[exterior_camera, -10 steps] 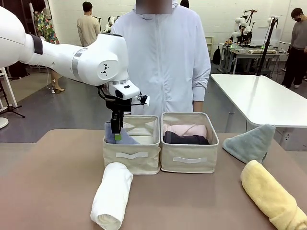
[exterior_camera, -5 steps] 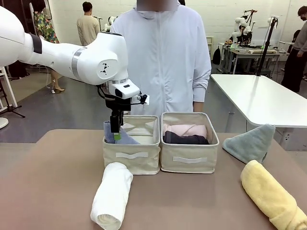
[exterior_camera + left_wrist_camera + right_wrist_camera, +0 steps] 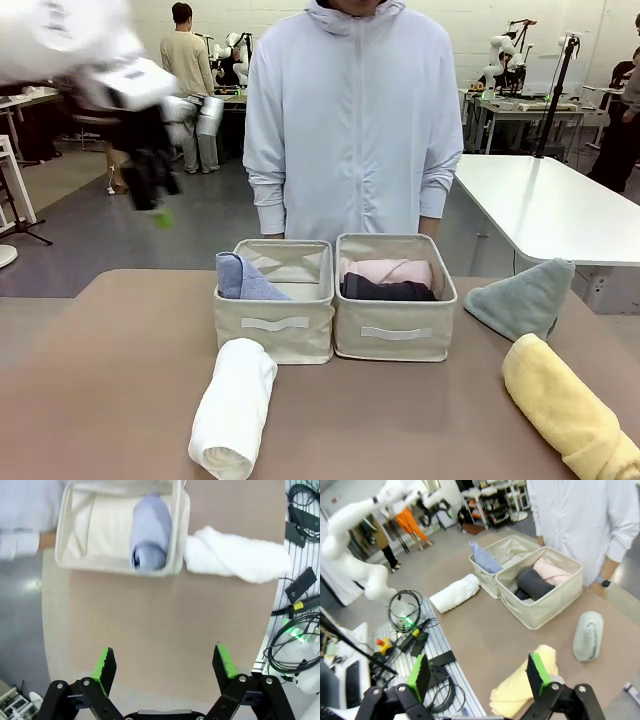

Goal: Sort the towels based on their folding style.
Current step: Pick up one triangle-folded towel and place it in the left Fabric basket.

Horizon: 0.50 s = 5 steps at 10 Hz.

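The light blue towel (image 3: 243,279) lies in the left beige bin (image 3: 275,322), also seen from above as the light blue towel (image 3: 149,539). Pink (image 3: 387,270) and dark grey (image 3: 387,291) rolls fill the right bin (image 3: 394,335). A white roll (image 3: 234,407) lies in front of the left bin. The sage-green triangle (image 3: 522,296) and yellow roll (image 3: 567,410) rest at the right. My left gripper (image 3: 152,198) hangs blurred high at the upper left, open and empty (image 3: 163,662). My right gripper (image 3: 478,671) is open, high above the yellow roll (image 3: 522,684).
A person in a pale jacket (image 3: 352,110) stands behind the bins. Cables and a metal rail (image 3: 420,645) run along the table's near edge. A white table (image 3: 545,205) stands at the back right. Bare tabletop (image 3: 110,370) stretches left of the white roll.
My left gripper has let go of the light blue towel in the left bin and swung up and to the left, away from the bins. The towels have not moved.
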Each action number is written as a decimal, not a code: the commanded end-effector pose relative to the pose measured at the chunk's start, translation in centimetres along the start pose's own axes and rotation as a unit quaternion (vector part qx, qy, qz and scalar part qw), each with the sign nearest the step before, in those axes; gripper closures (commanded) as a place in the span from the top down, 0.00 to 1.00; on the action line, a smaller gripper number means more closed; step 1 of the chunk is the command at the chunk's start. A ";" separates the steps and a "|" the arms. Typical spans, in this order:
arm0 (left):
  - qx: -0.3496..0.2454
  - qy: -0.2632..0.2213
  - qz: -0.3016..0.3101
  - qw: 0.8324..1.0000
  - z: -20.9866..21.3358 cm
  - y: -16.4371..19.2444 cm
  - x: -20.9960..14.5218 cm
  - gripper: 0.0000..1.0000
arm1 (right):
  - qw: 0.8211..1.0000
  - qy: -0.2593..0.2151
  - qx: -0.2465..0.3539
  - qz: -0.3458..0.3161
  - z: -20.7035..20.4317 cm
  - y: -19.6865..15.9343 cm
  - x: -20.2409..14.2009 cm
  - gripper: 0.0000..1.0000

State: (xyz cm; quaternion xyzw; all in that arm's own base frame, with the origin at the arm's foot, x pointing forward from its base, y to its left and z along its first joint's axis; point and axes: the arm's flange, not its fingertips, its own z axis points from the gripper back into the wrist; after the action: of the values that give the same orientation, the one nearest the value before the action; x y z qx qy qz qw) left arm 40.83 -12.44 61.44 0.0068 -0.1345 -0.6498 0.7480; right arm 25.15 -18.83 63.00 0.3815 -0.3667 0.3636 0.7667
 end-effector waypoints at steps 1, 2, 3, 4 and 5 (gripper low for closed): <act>0.002 0.010 0.027 1.000 -2.2 -2.7 -4.9 1.00 | 1.000 -0.013 0.005 0.009 0.1 0.0 0.3 1.00; -0.001 0.008 0.048 0.999 -2.6 -3.1 -6.5 1.00 | 1.000 -0.013 0.005 0.009 0.1 0.0 0.3 1.00; -0.002 0.003 0.066 0.998 -2.8 -3.6 -7.4 1.00 | 1.000 -0.013 0.005 0.009 0.1 0.0 0.3 1.00; -0.002 0.011 0.085 0.996 -2.8 -3.3 -7.5 1.00 | 1.000 -0.013 0.005 0.009 0.1 0.0 0.3 1.00; -0.011 -0.001 0.052 0.999 -1.8 -3.4 -7.9 1.00 | 1.000 -0.013 0.005 0.009 0.1 0.0 0.3 1.00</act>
State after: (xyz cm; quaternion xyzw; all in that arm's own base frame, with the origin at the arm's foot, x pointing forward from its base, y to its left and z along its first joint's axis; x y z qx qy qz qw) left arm 36.94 -5.38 56.41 -0.0149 -0.1236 -0.6016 0.7890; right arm 25.09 -18.86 63.03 0.3810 -0.3668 0.3632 0.7671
